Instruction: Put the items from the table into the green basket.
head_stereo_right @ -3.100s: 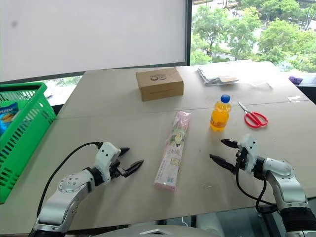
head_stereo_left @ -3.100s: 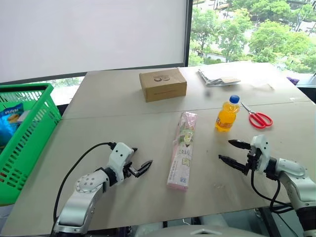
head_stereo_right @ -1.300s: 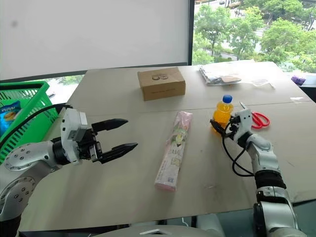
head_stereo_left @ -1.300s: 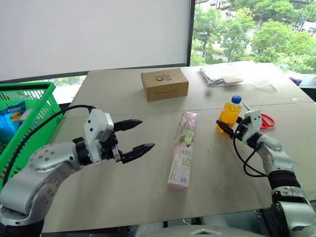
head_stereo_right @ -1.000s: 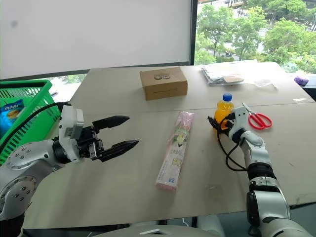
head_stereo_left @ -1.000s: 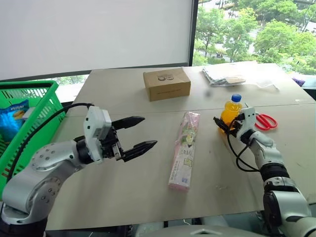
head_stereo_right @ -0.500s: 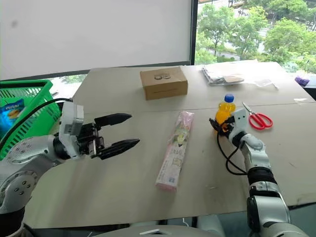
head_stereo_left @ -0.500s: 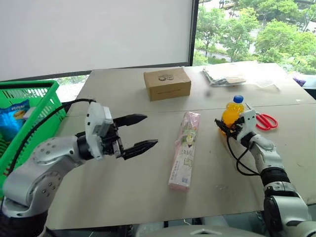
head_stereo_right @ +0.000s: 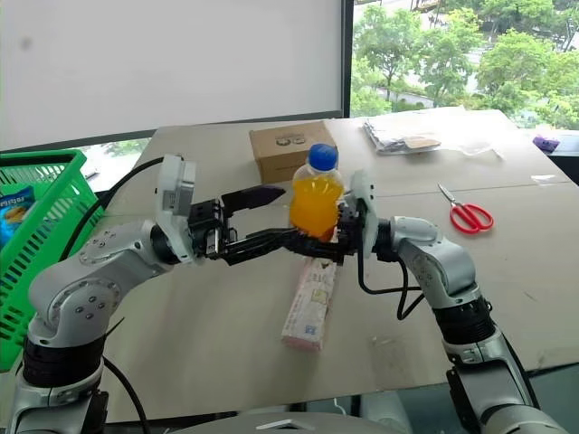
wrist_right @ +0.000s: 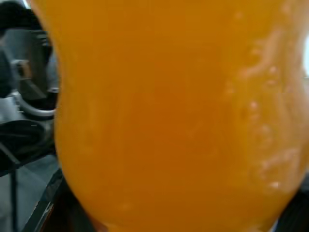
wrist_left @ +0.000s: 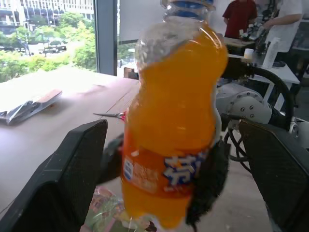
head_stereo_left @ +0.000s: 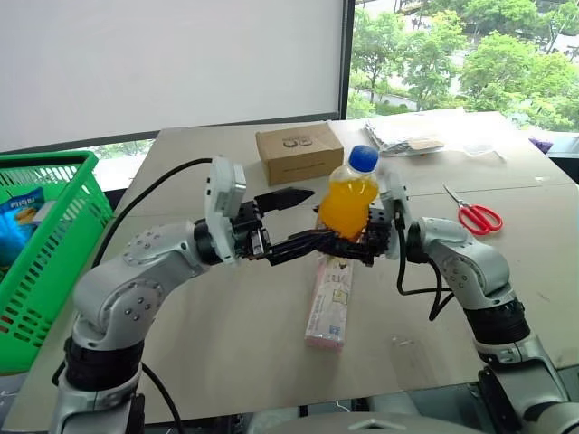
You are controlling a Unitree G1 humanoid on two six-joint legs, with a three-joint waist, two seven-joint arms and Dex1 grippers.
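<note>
The orange drink bottle (head_stereo_left: 348, 201) no longer stands on the counter (head_stereo_left: 226, 334) beside the red scissors (head_stereo_left: 469, 215); half a second ago it was still there with the right hand closed about its lower half, and it is now held upright in the air over the middle of the counter, above the far end of the pink snack packet (head_stereo_left: 330, 298). The right hand (head_stereo_left: 371, 242) grips it around the lower body, fingers closed on the label band, and has carried it left toward the robot's centre. The left hand (head_stereo_left: 298, 220) has moved right to meet it: its fingers stand wide apart, one on either side of the bottle, and the left wrist view shows clear gaps between the bottle and both fingers (wrist_left: 63, 179), so no contact is made on that side. This reads as a handover in preparation, since the green basket (head_stereo_left: 54, 244) sits at the far left edge, well apart from the bottle and nearer the left arm. The packet remains flat on the counter, untouched. The cardboard box (head_stereo_left: 299, 153) lies beyond the bottle.
</note>
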